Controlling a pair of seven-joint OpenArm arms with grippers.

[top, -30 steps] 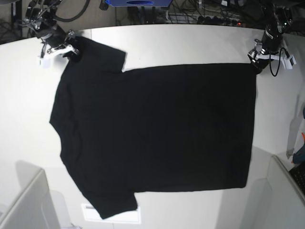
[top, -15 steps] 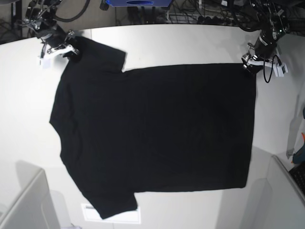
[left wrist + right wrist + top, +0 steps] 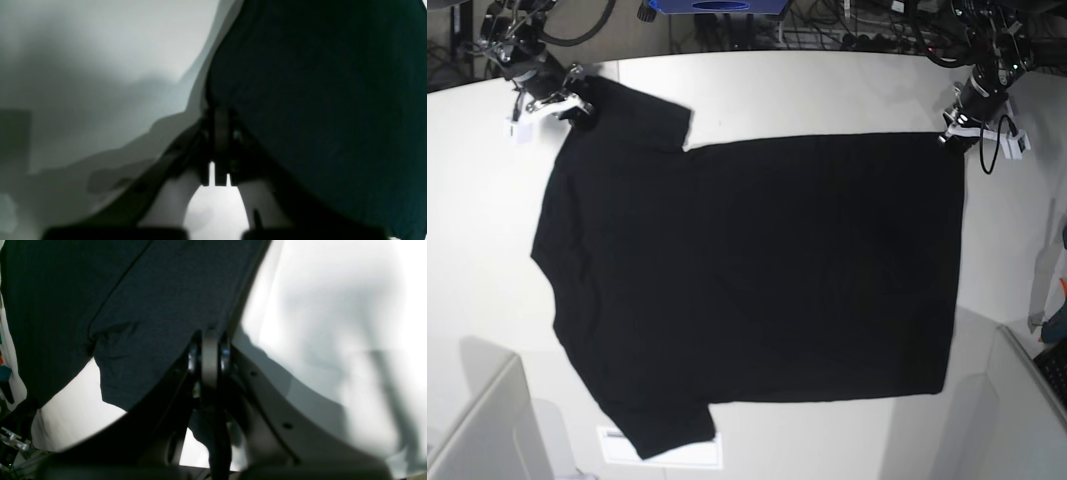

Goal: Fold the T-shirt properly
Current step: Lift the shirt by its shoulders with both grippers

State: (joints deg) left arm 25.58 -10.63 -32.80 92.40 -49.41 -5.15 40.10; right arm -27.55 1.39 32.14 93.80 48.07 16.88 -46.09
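While the black T-shirt [image 3: 747,290] lies spread flat across the white table [image 3: 807,90], plain side up, each arm sits at a far corner. The right gripper [image 3: 562,103] has its jaws pinched together on the sleeve edge; the left gripper [image 3: 954,133] has its jaws pressed closed on the hem corner, cloth bunched there.

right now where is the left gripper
In the base view the left gripper is at the far right of the white table, at the T-shirt's far hem corner, jaws closed on the cloth.
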